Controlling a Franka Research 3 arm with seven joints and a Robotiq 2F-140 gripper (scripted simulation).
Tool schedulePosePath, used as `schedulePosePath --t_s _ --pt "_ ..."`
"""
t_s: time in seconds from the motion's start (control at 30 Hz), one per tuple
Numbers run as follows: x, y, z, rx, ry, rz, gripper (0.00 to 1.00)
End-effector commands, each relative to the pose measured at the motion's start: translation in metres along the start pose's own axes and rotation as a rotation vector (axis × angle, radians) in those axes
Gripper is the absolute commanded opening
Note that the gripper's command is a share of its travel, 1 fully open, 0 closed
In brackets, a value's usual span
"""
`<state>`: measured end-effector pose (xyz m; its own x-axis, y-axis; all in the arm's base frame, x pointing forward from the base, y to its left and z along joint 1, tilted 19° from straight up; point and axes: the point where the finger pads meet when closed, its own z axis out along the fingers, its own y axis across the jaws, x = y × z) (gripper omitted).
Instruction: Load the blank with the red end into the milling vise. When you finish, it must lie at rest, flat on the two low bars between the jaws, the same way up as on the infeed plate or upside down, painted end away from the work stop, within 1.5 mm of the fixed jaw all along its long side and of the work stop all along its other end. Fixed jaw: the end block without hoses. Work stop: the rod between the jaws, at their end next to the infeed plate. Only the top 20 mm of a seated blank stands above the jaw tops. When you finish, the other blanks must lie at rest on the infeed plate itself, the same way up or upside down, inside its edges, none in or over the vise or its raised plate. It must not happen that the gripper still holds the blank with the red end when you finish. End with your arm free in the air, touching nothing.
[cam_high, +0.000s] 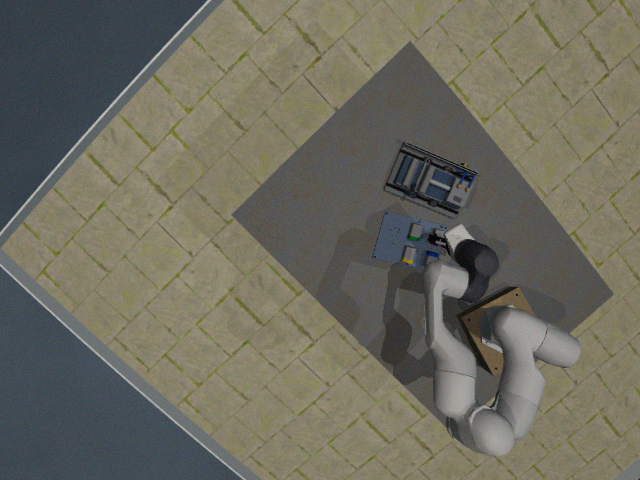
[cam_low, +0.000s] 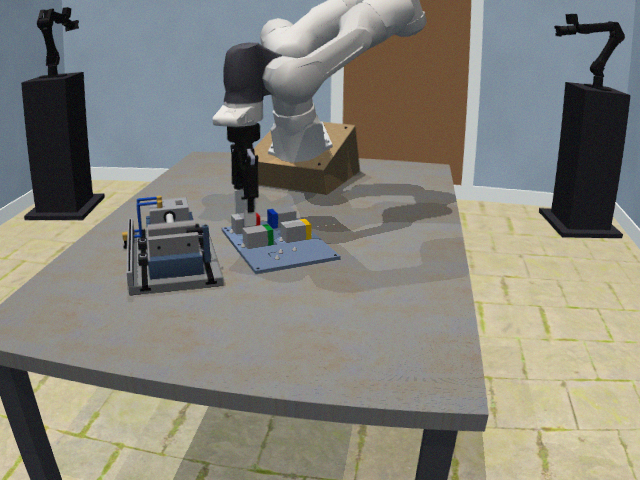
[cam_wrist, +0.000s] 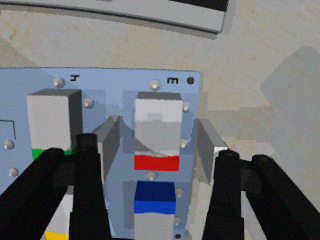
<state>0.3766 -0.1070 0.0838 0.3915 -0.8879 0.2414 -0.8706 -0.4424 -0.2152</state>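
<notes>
The blank with the red end (cam_wrist: 159, 116) (cam_low: 238, 222) lies flat on the blue infeed plate (cam_wrist: 120, 87) (cam_low: 305, 253) (cam_high: 390, 237), its red end away from the wrist camera. My gripper (cam_wrist: 158, 132) (cam_low: 247, 206) (cam_high: 438, 240) is open and points straight down over this blank. One finger stands on each long side of it, with a gap on both sides. The milling vise (cam_low: 170, 242) (cam_high: 431, 178) stands beside the plate with nothing between its jaws. In the overhead view the gripper hides the red blank.
Three other blanks lie on the infeed plate: green-ended (cam_wrist: 54, 116) (cam_low: 255, 236) (cam_high: 415, 230), blue-ended (cam_wrist: 155, 207) (cam_low: 272, 217) right behind the red end, and yellow-ended (cam_low: 293, 229) (cam_high: 408, 254). Small pegs stick up from the plate. The vise's raised plate (cam_wrist: 134, 7) lies just beyond the infeed plate.
</notes>
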Motion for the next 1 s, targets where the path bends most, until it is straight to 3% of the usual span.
schedulePosePath --t_s 0.0,0.23,0.27,0.97 --pt "-0.0001 -0.0003 0.0008 0.001 0.0 0.004 0.44" --pt "-0.0001 -0.0003 0.0008 0.001 0.0 0.004 0.44" --pt "0.0 0.0 0.0 0.0 0.0 0.0 0.0" --pt "0.0001 -0.0001 -0.0001 0.001 0.0 0.0 0.0"
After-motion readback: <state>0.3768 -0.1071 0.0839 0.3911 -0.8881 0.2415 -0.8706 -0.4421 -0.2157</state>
